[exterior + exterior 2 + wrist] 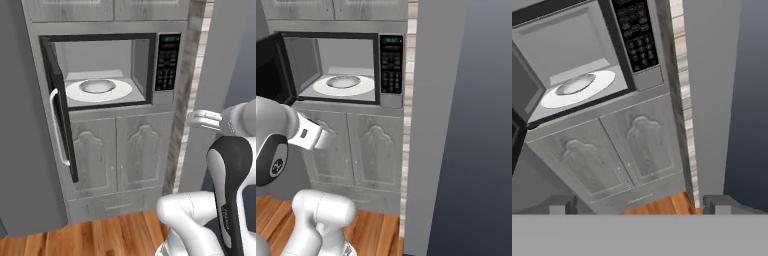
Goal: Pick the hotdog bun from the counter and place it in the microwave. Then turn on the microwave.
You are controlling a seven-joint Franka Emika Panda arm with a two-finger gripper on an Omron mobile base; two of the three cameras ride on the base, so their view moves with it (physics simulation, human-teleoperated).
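The microwave (pixel 150 45) is built into grey cabinetry, and its door (pixel 59 100) hangs wide open to the left. Inside, the white round turntable (pixel 98 90) carries a shallow silver-grey dish; it also shows in the right base view (pixel 344 84) and the hand view (pixel 577 89). Right of the cavity is the black keypad (pixel 167 62) with its green display. My gripper (pixel 641 205) is open and holds nothing. It hovers in front of the lower cabinet doors, below and to the right of the cavity (pixel 199 119) (pixel 326 138). The hotdog bun and the counter are out of view.
The white vertical door handle (pixel 56 127) juts out at the left. Two grey cabinet doors (pixel 117 152) stand under the microwave, above a wood floor (pixel 90 237). A tall grey panel (pixel 436 125) and a brick-pattern strip (pixel 410 75) stand to the right.
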